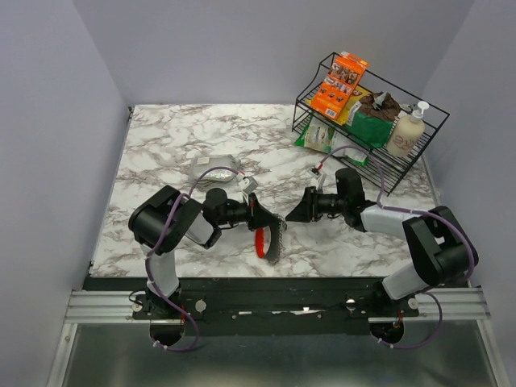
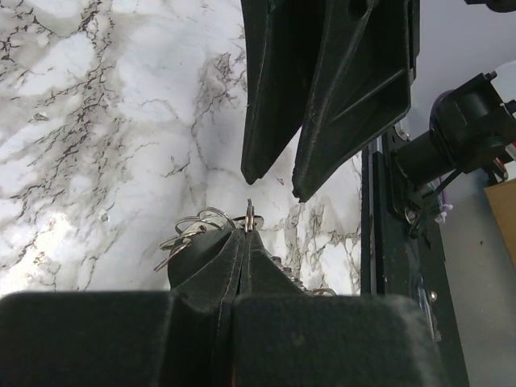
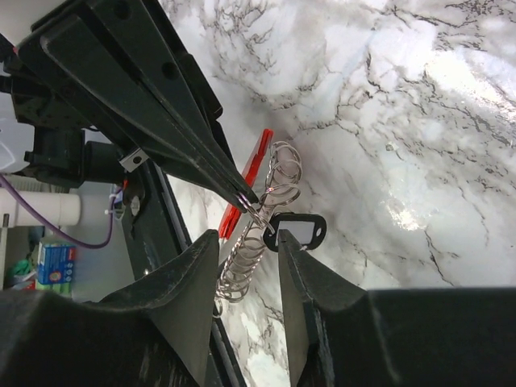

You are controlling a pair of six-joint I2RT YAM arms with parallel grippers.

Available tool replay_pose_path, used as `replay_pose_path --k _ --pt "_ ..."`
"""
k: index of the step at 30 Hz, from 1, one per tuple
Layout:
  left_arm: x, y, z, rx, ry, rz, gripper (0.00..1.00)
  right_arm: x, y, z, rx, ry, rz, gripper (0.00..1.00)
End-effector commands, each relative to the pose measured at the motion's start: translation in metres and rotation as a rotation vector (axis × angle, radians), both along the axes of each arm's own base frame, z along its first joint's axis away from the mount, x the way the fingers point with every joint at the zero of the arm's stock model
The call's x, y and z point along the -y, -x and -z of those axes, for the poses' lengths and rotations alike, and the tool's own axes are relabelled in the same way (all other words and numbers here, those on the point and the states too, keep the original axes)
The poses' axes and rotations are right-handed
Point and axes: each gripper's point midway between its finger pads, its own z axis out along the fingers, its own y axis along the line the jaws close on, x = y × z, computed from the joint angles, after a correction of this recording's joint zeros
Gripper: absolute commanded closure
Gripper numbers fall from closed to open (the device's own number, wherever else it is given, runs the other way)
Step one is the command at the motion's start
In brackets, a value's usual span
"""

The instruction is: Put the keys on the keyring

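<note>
My left gripper (image 1: pixel 272 229) is shut on a thin silver ring of the keyring (image 3: pixel 256 228), a bundle of silver coils with a bright red strip (image 3: pixel 253 168) hanging under the fingertips. In the left wrist view the ring (image 2: pixel 250 213) sticks up from the closed tips, with more loops (image 2: pixel 192 229) beside them. My right gripper (image 3: pixel 244 243) faces it, open, its fingers just short of the coils. The key's dark oval head (image 3: pixel 295 230) is by the left fingertips, clear of the right fingers; its blade is hidden, and I cannot tell whether it is threaded on the ring.
A black wire rack (image 1: pixel 401 179) stands at the back right with an orange box (image 1: pixel 339 83), green packets (image 1: pixel 367 125) and a pump bottle (image 1: pixel 406 131). A flat grey packet (image 1: pixel 222 171) lies behind the left arm. The table's front edge (image 1: pixel 242 280) is just below the grippers.
</note>
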Motion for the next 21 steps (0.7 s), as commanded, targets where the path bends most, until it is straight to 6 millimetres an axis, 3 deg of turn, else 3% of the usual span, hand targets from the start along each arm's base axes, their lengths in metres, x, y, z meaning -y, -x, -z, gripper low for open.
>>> replay_pose_path --k 1,21 --pt "0.003 0.002 -0.079 0.356 0.213 0.039 1.00 -0.005 -0.002 -0.011 0.068 -0.084 -0.032 0.57" --pt "0.002 0.011 -0.089 0.384 0.227 0.075 1.00 -0.006 0.009 -0.007 0.066 -0.152 -0.079 0.64"
